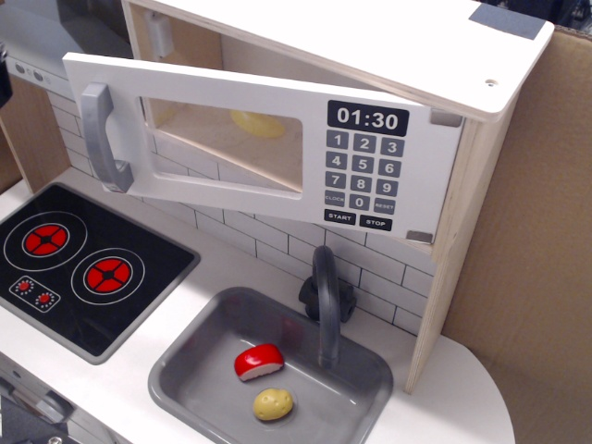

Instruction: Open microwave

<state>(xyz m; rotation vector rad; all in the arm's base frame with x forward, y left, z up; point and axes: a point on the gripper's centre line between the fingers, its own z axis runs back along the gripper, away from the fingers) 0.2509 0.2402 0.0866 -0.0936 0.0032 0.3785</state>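
While the toy kitchen is viewed from above and in front, the microwave is seen filling the upper half of the view, a wide wooden box from about eleven o'clock to two o'clock. Its white door is swung partly outward on hinges at the right, so that a gap is opened along the left edge and the wooden interior is exposed. A yellow object is glimpsed inside through the clear window. The grey curved handle is found at nine o'clock, and nothing is touching it. The clock display with its keypad is set at the door's right end. Only a dark sliver at the far left edge, near ten o'clock, may be part of the arm; the gripper itself is not shown, so its state cannot be told. The task is judged largely done: the door is unlatched and ajar, though not swung fully wide. Below, a stove lies at eight o'clock and a sink at six o'clock.
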